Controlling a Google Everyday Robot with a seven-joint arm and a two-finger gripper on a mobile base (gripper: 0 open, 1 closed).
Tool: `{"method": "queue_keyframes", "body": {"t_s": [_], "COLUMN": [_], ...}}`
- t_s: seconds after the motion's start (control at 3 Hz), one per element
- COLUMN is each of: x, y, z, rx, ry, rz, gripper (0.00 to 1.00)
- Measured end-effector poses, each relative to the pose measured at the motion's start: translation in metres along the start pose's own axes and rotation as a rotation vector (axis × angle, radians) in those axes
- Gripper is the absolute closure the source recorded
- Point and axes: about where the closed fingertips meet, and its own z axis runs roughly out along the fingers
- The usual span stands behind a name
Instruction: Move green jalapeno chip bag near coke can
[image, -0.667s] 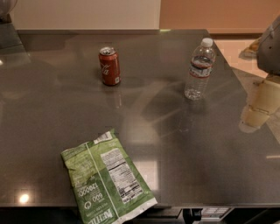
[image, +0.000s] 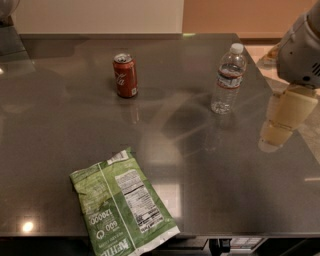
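Observation:
The green jalapeno chip bag (image: 122, 205) lies flat at the table's near edge, left of centre, with its white nutrition label facing up. The coke can (image: 125, 75) stands upright on the far left-centre of the table, well apart from the bag. My gripper (image: 286, 117) hangs at the right edge of the view over the table's right side, below the grey arm housing (image: 302, 52). It is far from both the bag and the can and holds nothing that I can see.
A clear plastic water bottle (image: 228, 79) stands upright at the far right, between the can and my gripper. The dark glossy table (image: 60, 130) ends close under the bag at the front and near my gripper at the right.
My arm and gripper have come slightly further into view from the right. The bag, can and bottle have not moved.

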Motion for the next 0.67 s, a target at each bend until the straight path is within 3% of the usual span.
{"method": "queue_keyframes", "body": {"t_s": [0.67], "x": [-0.085], "y": [0.034], "z": [0.031], "rx": [-0.08], "ry": [-0.109], "rz": [-0.108], "gripper": [0.0]}}
